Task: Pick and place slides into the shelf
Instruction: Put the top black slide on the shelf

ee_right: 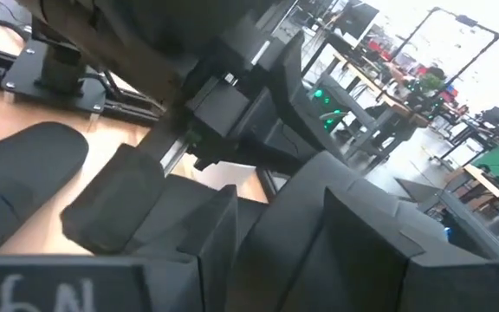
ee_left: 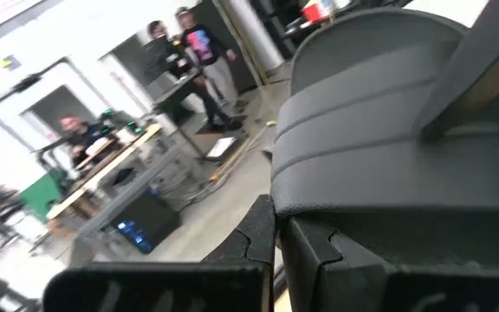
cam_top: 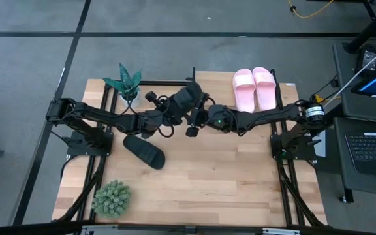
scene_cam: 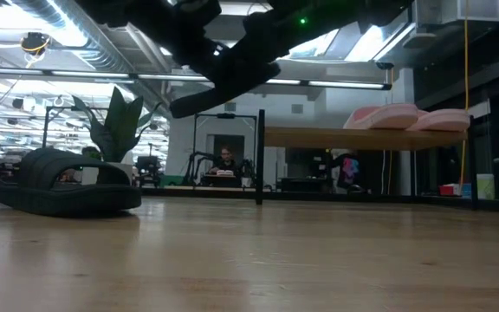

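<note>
My left gripper is shut on one black slide, which it holds in the air over the table's far middle; in the low view this slide is tilted high above the board. My right gripper is open on the near side of that slide, fingers apart. The second black slide lies sole down on the tabletop, left of centre. The pale pink pair rests side by side on the shelf, a raised light-wood board on thin black posts at the far edge. My left gripper holds the black slide at its edge just below the ribbed wide strap. The gripper body hides the exact spot of the pinch. The slide is lifted clear of the table and tilted, one end lower toward the table's left.
A dark-leaved potted plant stands at the table's far left corner and a spiky green plant at the near left corner. A laptop sits off the table's right side. People sit and stand at benches in the room beyond.
</note>
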Robot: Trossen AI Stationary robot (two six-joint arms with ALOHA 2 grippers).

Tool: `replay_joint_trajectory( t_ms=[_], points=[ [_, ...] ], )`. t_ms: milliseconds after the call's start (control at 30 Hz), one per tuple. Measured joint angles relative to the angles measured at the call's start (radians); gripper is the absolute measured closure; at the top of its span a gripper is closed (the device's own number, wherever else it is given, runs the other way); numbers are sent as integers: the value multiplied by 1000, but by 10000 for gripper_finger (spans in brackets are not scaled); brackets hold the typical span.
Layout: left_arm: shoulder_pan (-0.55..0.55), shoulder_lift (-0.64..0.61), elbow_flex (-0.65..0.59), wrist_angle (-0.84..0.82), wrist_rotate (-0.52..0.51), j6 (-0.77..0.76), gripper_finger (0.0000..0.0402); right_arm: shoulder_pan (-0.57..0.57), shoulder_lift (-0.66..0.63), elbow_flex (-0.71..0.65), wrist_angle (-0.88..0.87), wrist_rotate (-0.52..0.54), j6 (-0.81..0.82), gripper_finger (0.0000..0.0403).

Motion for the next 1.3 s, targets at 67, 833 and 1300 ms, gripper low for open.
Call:
replay_joint_trajectory(
  t_ms=[67,833,1300],
  points=[
    [0,0,0,10,12,0,400,-4,0,0,-1,-1,0,228],
    [-10,-16,-1,32,24,6,400,48,0,0,-14,-3,22,228],
    [-34,-17,-1,51,9,26,400,49,0,-1,-18,129,-57,228]
  ],
)
